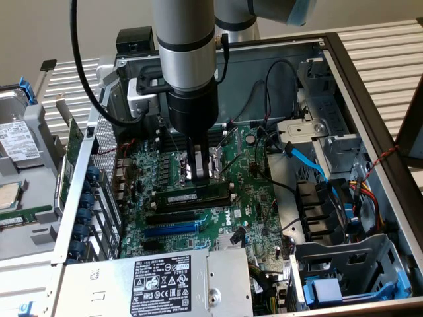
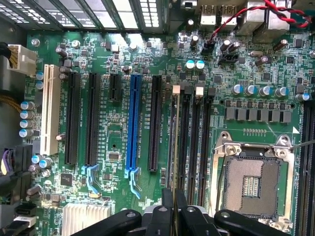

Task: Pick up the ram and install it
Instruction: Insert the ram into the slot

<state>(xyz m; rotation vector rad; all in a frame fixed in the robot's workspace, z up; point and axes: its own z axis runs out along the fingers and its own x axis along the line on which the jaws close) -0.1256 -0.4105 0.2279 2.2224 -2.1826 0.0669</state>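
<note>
The ram point(image 1: 193, 197) is a thin dark-green stick with a white sticker. It stands on edge on the motherboard point(image 1: 254, 198), along the black memory slot nearest the expansion slots. My gripper point(image 1: 200, 177) comes straight down on it from above, shut on its top edge near the middle. In the wrist view the ram point(image 2: 175, 142) shows edge-on as a thin line running away from my gripper point(image 2: 173, 210), whose black fingers point(image 2: 166, 209) pinch it. More black memory slots point(image 2: 197, 137) lie beside it. I cannot tell how deep the ram sits in its slot.
A blue expansion slot point(image 2: 133, 123) and black ones point(image 2: 74, 118) lie on one side of the ram, the open CPU socket point(image 2: 251, 184) on the other. The case walls, a power supply point(image 1: 165, 281), a drive cage point(image 1: 344, 264) and loose cables point(image 1: 307, 162) surround the board.
</note>
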